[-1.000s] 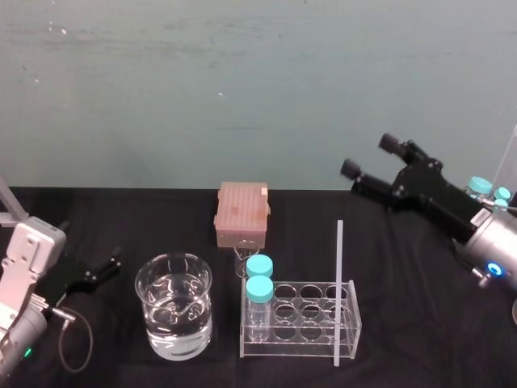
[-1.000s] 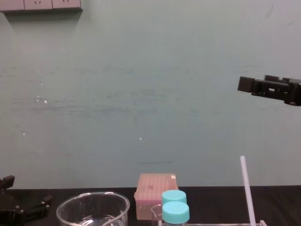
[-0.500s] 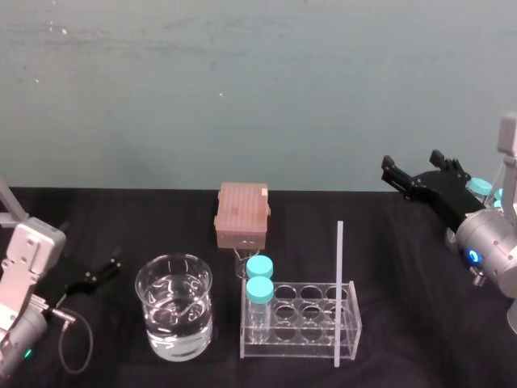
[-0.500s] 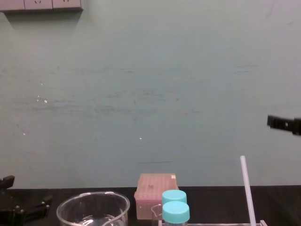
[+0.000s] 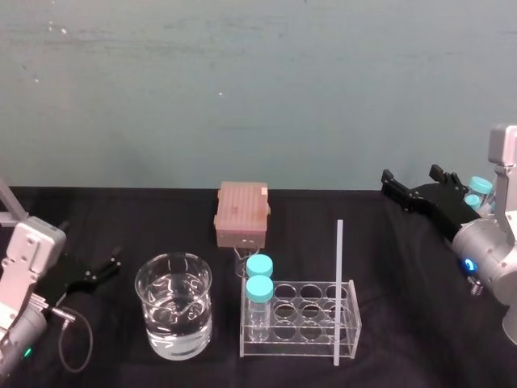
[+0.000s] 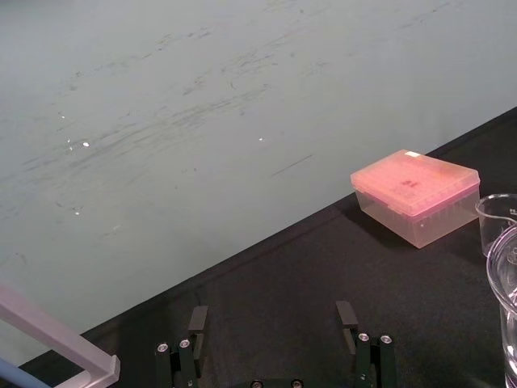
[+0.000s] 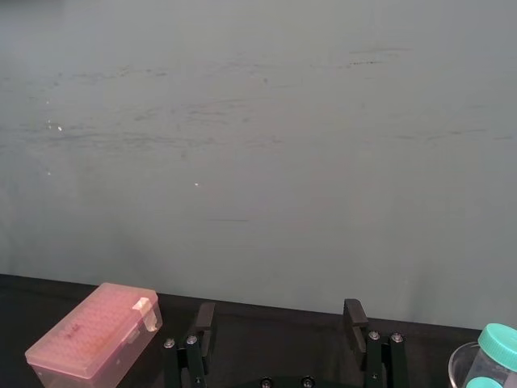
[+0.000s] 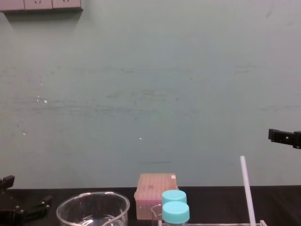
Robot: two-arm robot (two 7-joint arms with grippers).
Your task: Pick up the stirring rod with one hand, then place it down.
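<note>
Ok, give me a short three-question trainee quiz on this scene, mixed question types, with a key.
1. True or false: the right gripper holds the stirring rod between its jaws.
2. Multiple choice: the stirring rod is A) lying flat, B) upright in the clear rack, C) hanging in midair.
3. Short answer: how many blue-capped tubes stand in the rack?

Key
1. False. Its jaws are open and empty, up to the right of the rack; the left gripper sits low at the far left, jaws open.
2. B.
3. Two.
</note>
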